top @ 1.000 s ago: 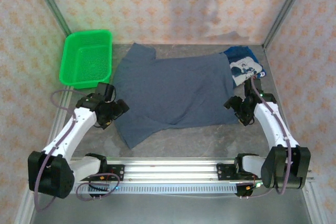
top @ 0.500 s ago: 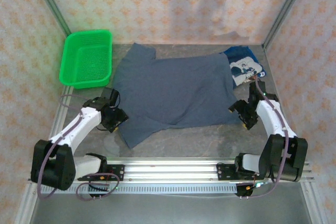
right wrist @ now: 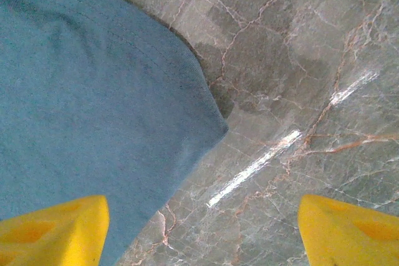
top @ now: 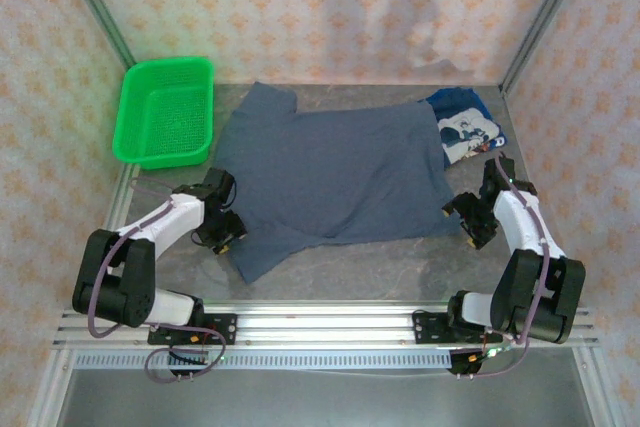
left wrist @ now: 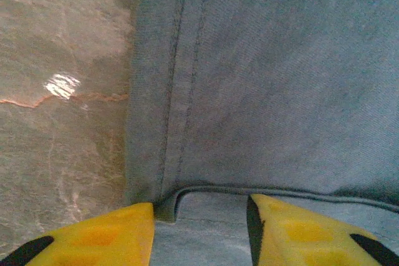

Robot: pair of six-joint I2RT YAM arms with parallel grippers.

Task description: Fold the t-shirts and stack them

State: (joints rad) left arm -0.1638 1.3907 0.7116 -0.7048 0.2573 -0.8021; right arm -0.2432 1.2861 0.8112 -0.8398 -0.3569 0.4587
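Overhead view of a tabletop cell with two robot arms. The slate-blue t-shirt (top: 335,172) lies spread flat and unfolded, stretching from one pincer to the other. The left gripper (top: 228,234) sits low at the shirt's edge. In its wrist view the stitched hem runs away from between its yellow fingers (left wrist: 93,238), which stand partly apart with a ridge of cloth between them. They have not yet clamped the cloth.

The right gripper (top: 470,224) is spread wide over the shirt's near corner. The corner tip lies between its fingers, farther from the one resting over cloth, and bare marble table (right wrist: 299,91) shows by the other. Just beyond the right gripper lies the royal-blue printed t-shirt (top: 468,127), rumpled, its edge meeting the slate one. A green mesh basket (top: 165,112) sits well beyond the left gripper.

Judging from this, no fold has been made and nothing is stacked. The work looks to be at its first grasp, with both shirts left to fold.
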